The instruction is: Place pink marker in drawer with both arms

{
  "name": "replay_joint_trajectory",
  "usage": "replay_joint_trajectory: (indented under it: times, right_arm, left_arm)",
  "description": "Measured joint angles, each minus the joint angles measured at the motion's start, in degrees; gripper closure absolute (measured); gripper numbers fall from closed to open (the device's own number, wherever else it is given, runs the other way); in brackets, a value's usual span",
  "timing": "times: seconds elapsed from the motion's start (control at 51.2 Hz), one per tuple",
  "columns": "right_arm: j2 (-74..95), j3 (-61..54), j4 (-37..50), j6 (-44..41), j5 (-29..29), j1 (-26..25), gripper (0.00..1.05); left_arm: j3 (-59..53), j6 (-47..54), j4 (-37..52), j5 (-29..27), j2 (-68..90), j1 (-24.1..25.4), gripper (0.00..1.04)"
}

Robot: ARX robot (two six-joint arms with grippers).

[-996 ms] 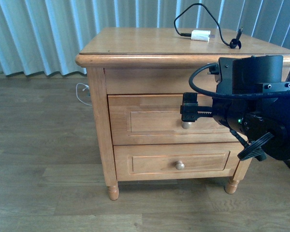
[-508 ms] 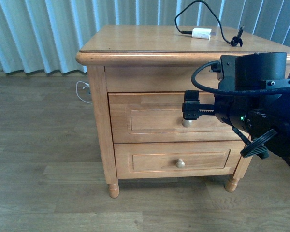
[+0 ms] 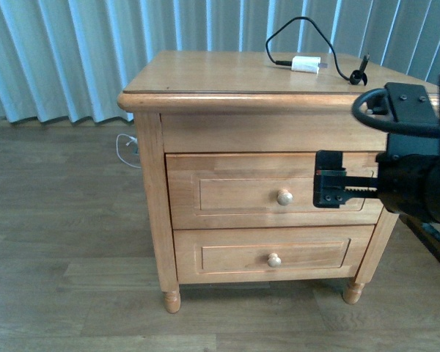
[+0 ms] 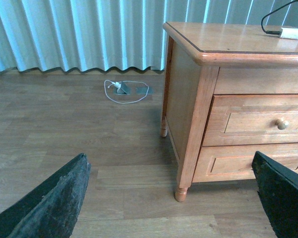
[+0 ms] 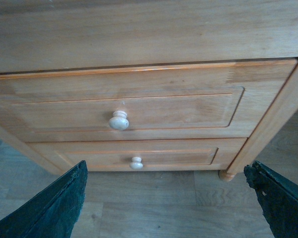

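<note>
Right gripper: the right gripper (image 3: 328,189) sits at centre right of the front view, level with the upper drawer front and just right of its knob, touching nothing; its wrist view shows two dark fingers (image 5: 52,208) spread wide at the bottom corners, so it is released and empty.
Left gripper: absent from the front view; in its own wrist view the fingers (image 4: 49,203) stand wide apart at the bottom corners, released, holding nothing, well back from the furniture.
Drawer: the drawer (image 3: 235,189) is fully closed, its front flush with the frame, the round knob (image 3: 284,196) at mid frame.
Lower drawer: the lower drawer (image 3: 271,253) beneath it is closed too.
Table: the table (image 3: 205,70) top carries only a white charger (image 3: 306,64) with a black cable (image 3: 293,22), at the upper right of the frame.
Pink marker: not visible in any view; I cannot tell where it is.
Step in hand: probably the withdrawing of the right gripper from the closed drawer, the pushing shut being done.
Next move: likely draw the right gripper further away out of view, leaving the drawer shut.
</note>
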Motion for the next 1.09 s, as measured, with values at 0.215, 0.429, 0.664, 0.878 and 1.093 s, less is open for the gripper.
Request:
replay_joint_trajectory:
  times: [0.215, 0.429, 0.664, 0.878, 1.093]
  right_arm:
    - [-26.6, -10.7, -12.6, 0.6, -1.7, 1.4, 0.08]
    - [-52.6, -16.7, -30.8, 2.3, 3.0, 4.4, 0.08]
    - [-57.2, -17.8, -31.4, 2.1, 5.2, 5.0, 0.1]
    - [-65.3, -31.0, -11.4, -6.3, 8.7, 0.0, 0.61]
    - [-71.1, -35.4, -12.8, -7.0, 4.5, -4.4, 1.03]
  left_arm:
    - [0.0, 0.0, 0.0, 0.0, 0.0, 0.0, 0.06]
    - [0.0, 0.0, 0.0, 0.0, 0.0, 0.0, 0.06]
    - [0.0, 0.0, 0.0, 0.0, 0.0, 0.0, 0.06]
    - [0.0, 0.0, 0.0, 0.0, 0.0, 0.0, 0.06]
    - [0.0, 0.0, 0.0, 0.0, 0.0, 0.0, 0.06]
